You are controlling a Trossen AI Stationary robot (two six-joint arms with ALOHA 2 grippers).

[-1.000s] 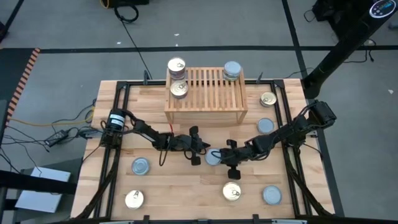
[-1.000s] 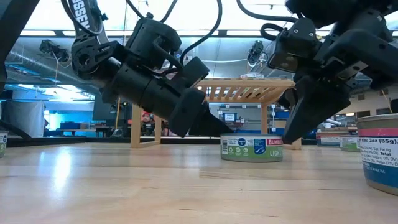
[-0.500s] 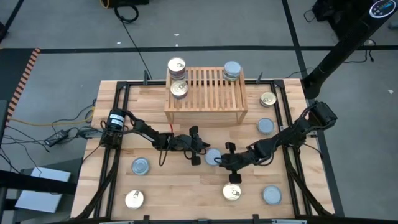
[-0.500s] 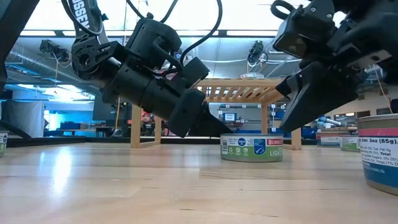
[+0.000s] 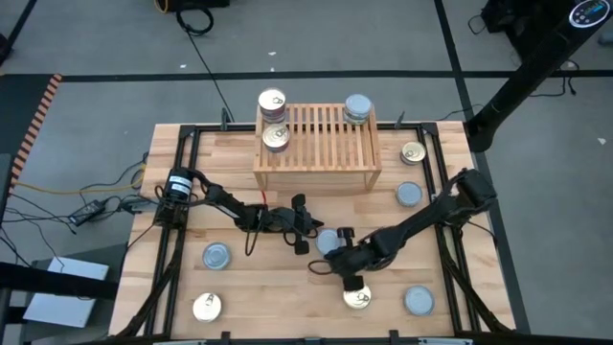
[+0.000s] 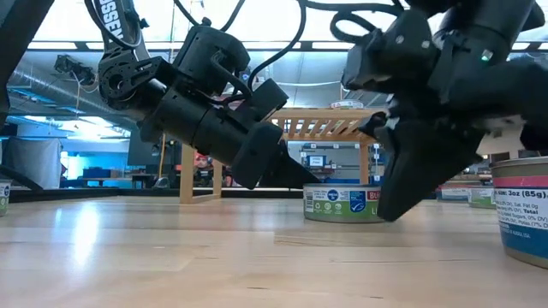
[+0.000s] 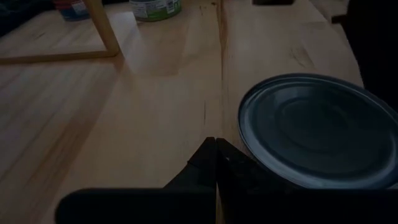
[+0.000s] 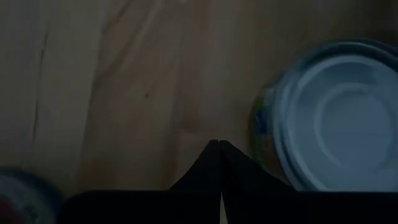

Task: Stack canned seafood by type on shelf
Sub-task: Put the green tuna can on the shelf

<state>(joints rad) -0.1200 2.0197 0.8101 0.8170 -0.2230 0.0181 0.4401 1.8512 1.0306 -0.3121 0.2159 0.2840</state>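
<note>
Silver-topped tin [image 7: 317, 134] beside closed left gripper [image 7: 216, 149]; green label [image 6: 342, 204] only low down.

- Short round tin with a blue-grey silver top [image 5: 329, 240] at table centre; its side label [image 6: 346, 204] is green with a red patch.
- Pale-gold-topped round tins: 5 o'clock [image 5: 358, 297], 7 o'clock [image 5: 207, 307].
- Light wooden slatted shelf [image 5: 316, 144] at 12 o'clock, striped by gaps.
- Pale plank tabletop [image 5: 278, 287].
</note>
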